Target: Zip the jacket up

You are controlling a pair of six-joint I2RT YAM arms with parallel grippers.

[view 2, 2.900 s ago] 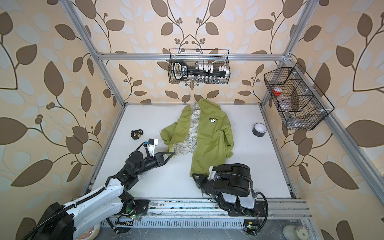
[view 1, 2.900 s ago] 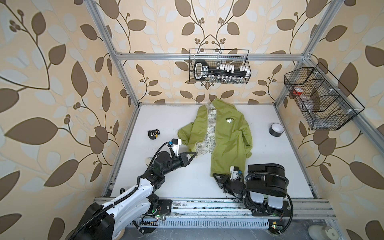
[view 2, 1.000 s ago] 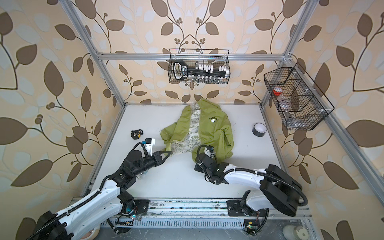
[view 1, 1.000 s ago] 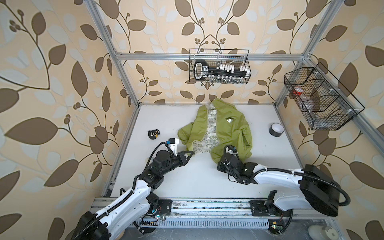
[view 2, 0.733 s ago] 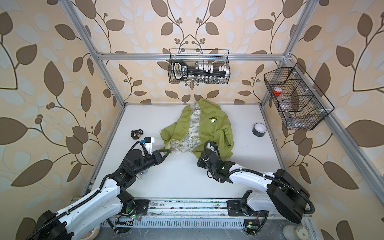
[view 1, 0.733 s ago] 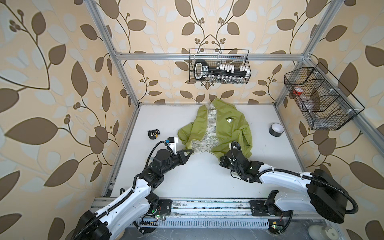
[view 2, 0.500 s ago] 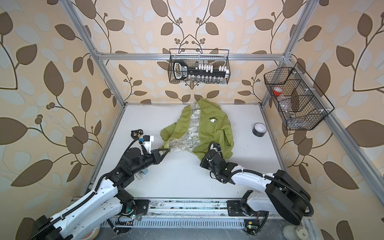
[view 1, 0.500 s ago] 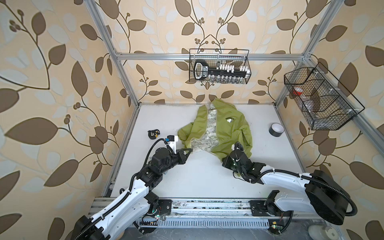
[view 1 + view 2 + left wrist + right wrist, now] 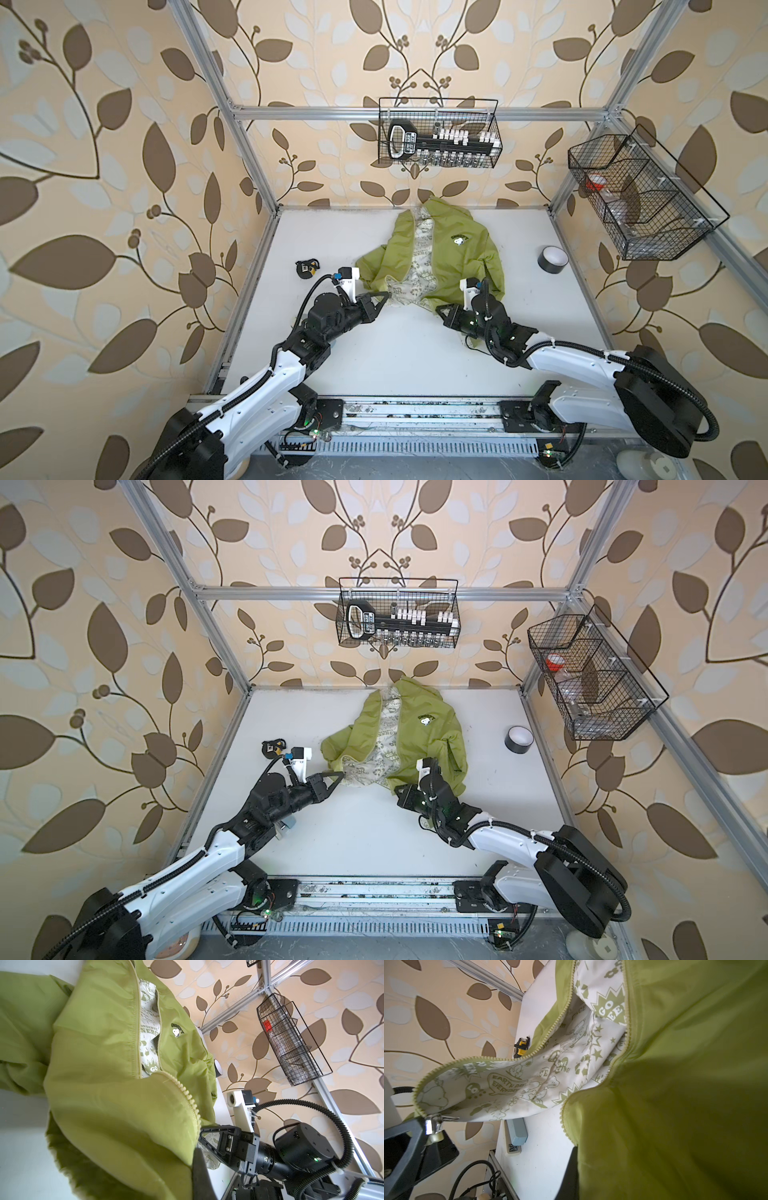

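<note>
White tabletop (image 9: 395, 357) fills a cage of metal bars with leaf-patterned walls, and both arms reach in from the near edge. The left gripper (image 9: 385, 296) has its fingers pressed together on the bottom corner of one front panel of the jacket (image 9: 453, 257). In the right wrist view a metal zipper slider (image 9: 432, 1124) sits right at those fingertips, and the printed lining (image 9: 529, 1076) is turned up behind it, lifted off the table. The right gripper (image 9: 439, 308) is clamped on the lower corner of the other front panel, where the row of zipper teeth (image 9: 187, 1095) ends.

Between the two pairs of fingers the zipper is undone and its two sides stand apart. A blue-grey block (image 9: 517, 1134) lies on the table behind the left fingers, under that arm.

Beyond the fingers the jacket lies spread over the middle of the table and reaches the far wall, its chest logo (image 9: 460, 239) on the panel past the right fingers. A small black and yellow gadget (image 9: 306, 268) lies outward of the left fingers, apart from the cloth. A black roll of tape (image 9: 552, 259) stands well outward of the right fingers. Farthest off, a wire basket (image 9: 384, 153) hangs on the back wall and a second basket (image 9: 665, 245) on the side wall.
</note>
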